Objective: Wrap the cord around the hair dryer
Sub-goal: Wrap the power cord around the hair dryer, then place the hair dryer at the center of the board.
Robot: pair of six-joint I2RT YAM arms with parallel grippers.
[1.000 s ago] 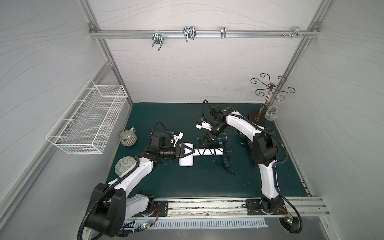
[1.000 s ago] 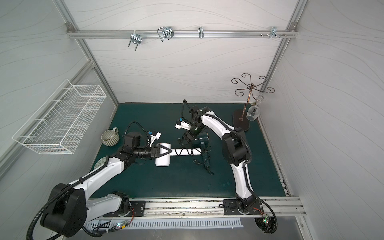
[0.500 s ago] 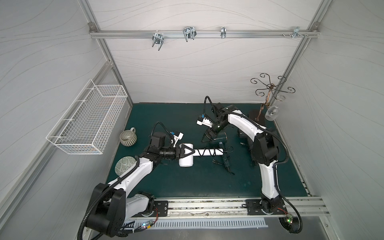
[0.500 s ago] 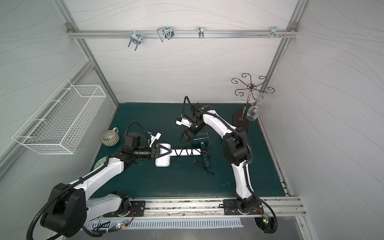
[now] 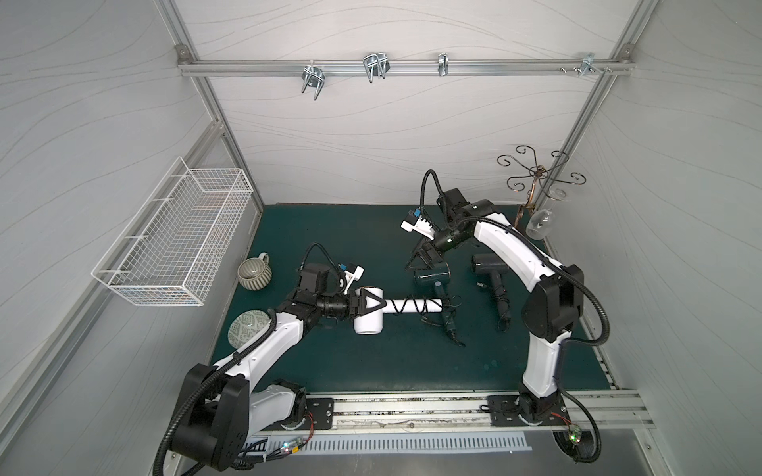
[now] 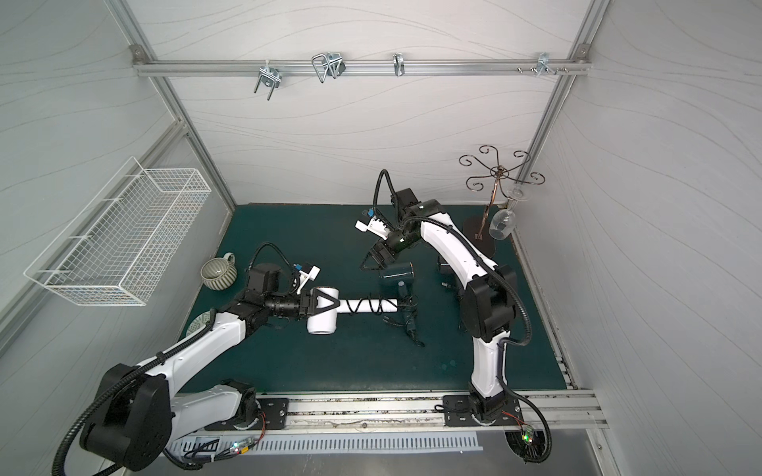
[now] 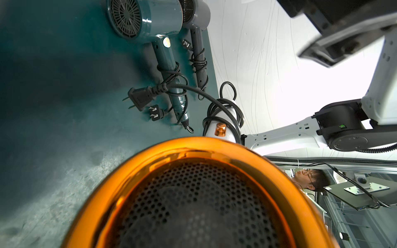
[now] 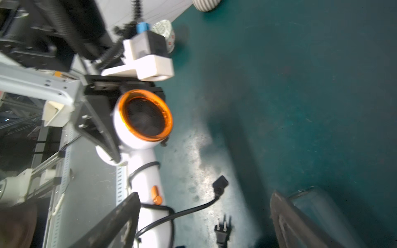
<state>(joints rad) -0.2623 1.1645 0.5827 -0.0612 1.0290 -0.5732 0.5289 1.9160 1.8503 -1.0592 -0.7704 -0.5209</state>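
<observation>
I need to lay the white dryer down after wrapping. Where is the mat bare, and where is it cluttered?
Bare: the wide front strip of mat between the white hair dryer and the front rail, and the back stretch between the mug and the back wall. Crowded: middle right, around the teal dryer and grey dryer.

White hair dryer (image 7: 227,117) seen close up, its orange-rimmed mesh grille (image 7: 199,204) filling the lower frame.
A black cord (image 7: 193,89) loops around its handle, and the two-pin plug (image 7: 139,98) reaches out over the dark green mat (image 7: 53,85) beside a cord-wrapped teal hair dryer (image 7: 154,21). A grey hair dryer (image 7: 198,19) lies just beyond.
</observation>
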